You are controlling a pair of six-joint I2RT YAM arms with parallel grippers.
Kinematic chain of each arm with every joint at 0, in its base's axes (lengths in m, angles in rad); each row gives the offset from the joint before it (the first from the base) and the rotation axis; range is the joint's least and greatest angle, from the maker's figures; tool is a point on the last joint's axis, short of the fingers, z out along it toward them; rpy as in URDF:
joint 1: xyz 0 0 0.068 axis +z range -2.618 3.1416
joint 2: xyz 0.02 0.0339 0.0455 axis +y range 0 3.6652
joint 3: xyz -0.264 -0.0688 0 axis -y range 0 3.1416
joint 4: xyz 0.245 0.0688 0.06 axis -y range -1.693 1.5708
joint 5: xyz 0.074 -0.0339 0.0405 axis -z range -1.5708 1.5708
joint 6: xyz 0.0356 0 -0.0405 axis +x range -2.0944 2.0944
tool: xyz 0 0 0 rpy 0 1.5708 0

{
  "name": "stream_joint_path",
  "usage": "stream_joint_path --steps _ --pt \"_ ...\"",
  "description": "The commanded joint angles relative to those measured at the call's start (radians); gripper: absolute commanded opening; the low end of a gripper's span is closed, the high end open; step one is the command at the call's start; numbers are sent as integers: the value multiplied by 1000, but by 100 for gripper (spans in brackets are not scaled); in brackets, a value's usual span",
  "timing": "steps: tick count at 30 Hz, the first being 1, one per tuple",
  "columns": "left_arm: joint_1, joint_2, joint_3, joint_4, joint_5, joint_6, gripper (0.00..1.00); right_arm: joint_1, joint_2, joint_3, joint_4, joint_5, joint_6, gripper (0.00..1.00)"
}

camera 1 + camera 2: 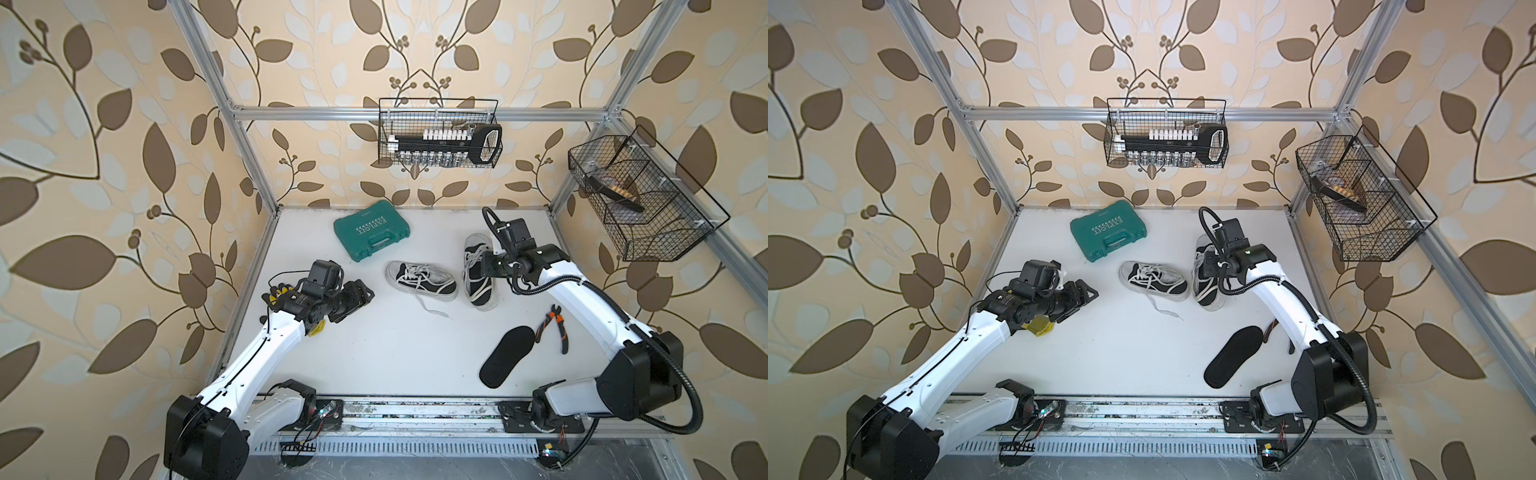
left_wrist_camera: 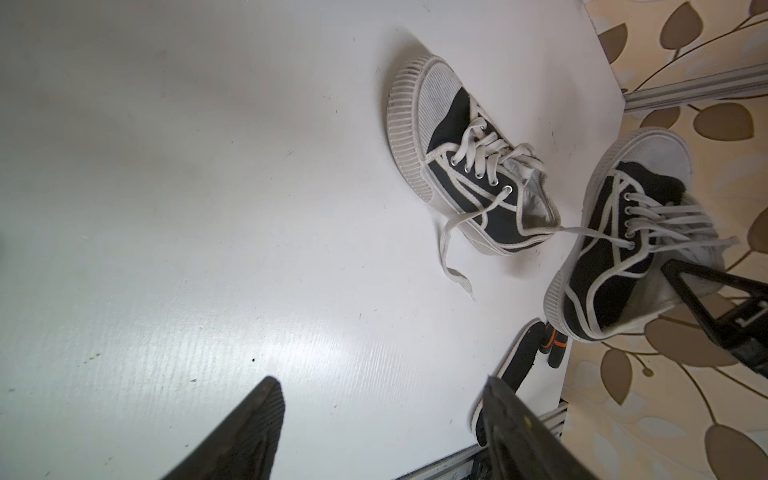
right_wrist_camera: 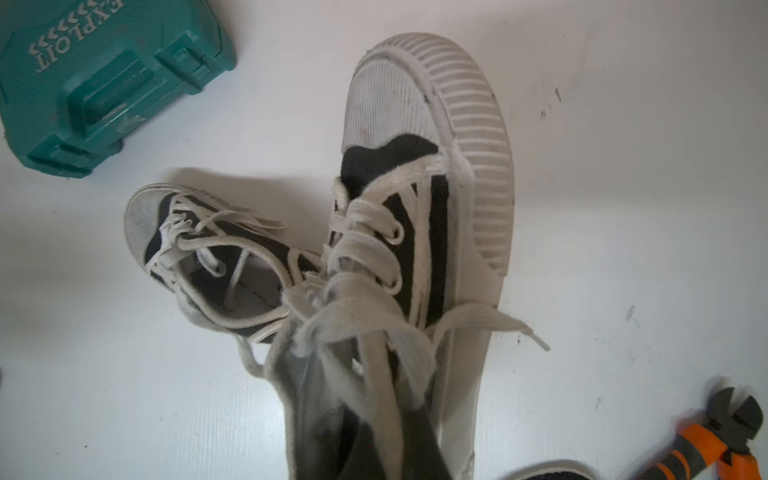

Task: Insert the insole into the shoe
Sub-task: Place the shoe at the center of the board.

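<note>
Sensibly, with the right gripper (image 1: 487,266) pinched on the collar of the shoe (image 1: 476,245) by the desk's right edge, we should hold its mouth open and send the spread, empty left gripper (image 2: 382,386) across to the insole (image 1: 507,356), lying flat near the front-right corner.

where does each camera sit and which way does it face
Top views: high in front, looking down at table; left arm, right arm show.
Left wrist: on the left arm, facing across the table at second shoe and held shoe; open left gripper shows.
Right wrist: above the held shoe, looking along it; shut right gripper barely shows.
Shared: both wrist views show both shoes.
</note>
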Motion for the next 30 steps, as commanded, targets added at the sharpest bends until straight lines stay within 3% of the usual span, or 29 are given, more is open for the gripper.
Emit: stream_joint_path --steps 1,9,13,16,23,27,30 --pt "-13 4 27 26 -6 10 77 -27 83 26 88 -43 -22 0" --pt "-17 -3 14 19 -9 5 77 -101 362 194 3 -15 -50 0" --pt "-17 -6 6 16 -11 5 78 -100 345 214 -31 12 -64 47" --pt "-17 -5 -1 19 -19 5 78 -68 239 175 -32 71 -88 60" --pt "-17 32 16 16 -14 29 79 85 160 185 -95 104 -273 63" --pt "-17 23 21 -8 -29 39 79 141 223 224 -88 -13 -413 63" --pt "-16 16 20 -18 -32 40 79 182 322 311 -126 -25 -484 63"
